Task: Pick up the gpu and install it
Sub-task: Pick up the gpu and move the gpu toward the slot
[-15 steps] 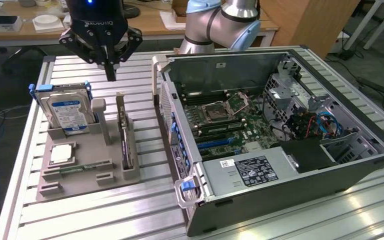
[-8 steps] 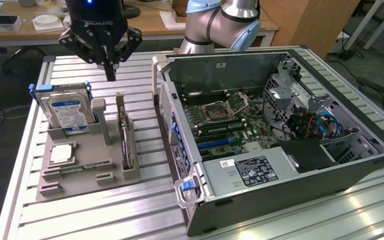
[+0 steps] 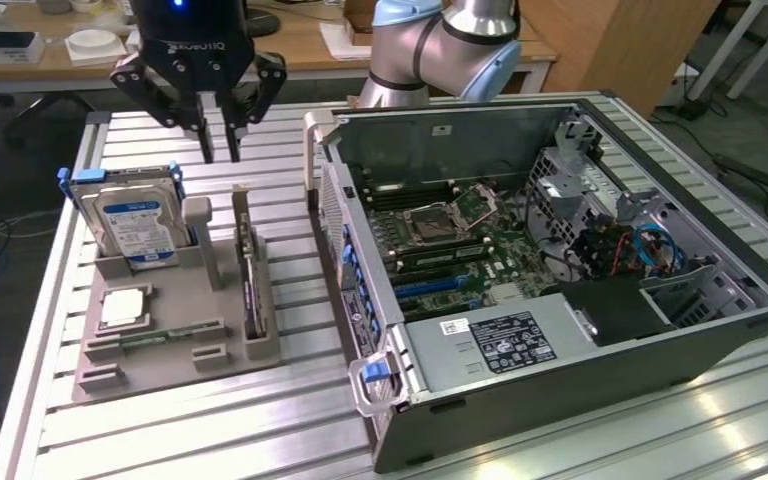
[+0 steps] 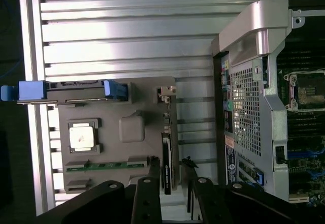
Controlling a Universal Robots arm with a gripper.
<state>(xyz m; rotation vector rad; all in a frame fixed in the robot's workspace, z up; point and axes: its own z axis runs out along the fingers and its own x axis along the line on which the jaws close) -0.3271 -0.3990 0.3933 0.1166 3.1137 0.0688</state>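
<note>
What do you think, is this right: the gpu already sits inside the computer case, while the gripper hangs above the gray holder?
Not quite. The gpu stands on edge in the gray holder, outside the computer case; the exterior view shows it. The gripper does hang above the holder.

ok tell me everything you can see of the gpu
The gpu is a thin flat card standing on its long edge in a slot of the grey holder, on the side nearer the computer case. Its face looks dark, with a pale metal bracket at one end. Only the holder touches it; the gripper hangs above it, clear of it.
</note>
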